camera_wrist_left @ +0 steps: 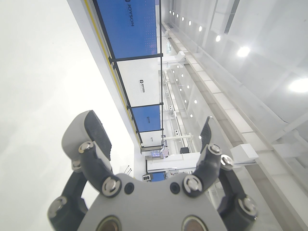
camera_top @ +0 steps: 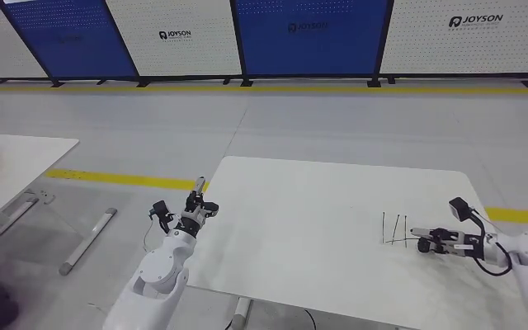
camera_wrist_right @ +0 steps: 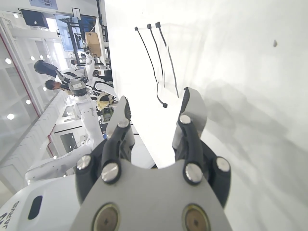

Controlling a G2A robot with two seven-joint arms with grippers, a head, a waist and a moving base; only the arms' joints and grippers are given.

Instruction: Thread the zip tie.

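Note:
Several black zip ties (camera_top: 394, 229) lie loose on the white table (camera_top: 313, 214) near its right end. In the right wrist view the zip ties (camera_wrist_right: 154, 56) lie side by side with their heads at the far end. One more crosses them, its head (camera_wrist_right: 165, 105) nearest the fingers. My right gripper (camera_top: 417, 233) sits low over the table just right of them. It is open (camera_wrist_right: 156, 94) and holds nothing, and the strap ends lie just ahead of its fingertips. My left gripper (camera_top: 200, 205) stays at the table's left edge, open (camera_wrist_left: 149, 116) and holding nothing, far from the ties.
A small dark speck (camera_wrist_right: 274, 43) lies on the table beyond the ties. Another white table (camera_top: 25, 157) stands off to the left, with a metal bar (camera_top: 87, 239) on the floor between. Blue and white panels (camera_top: 313, 37) line the back.

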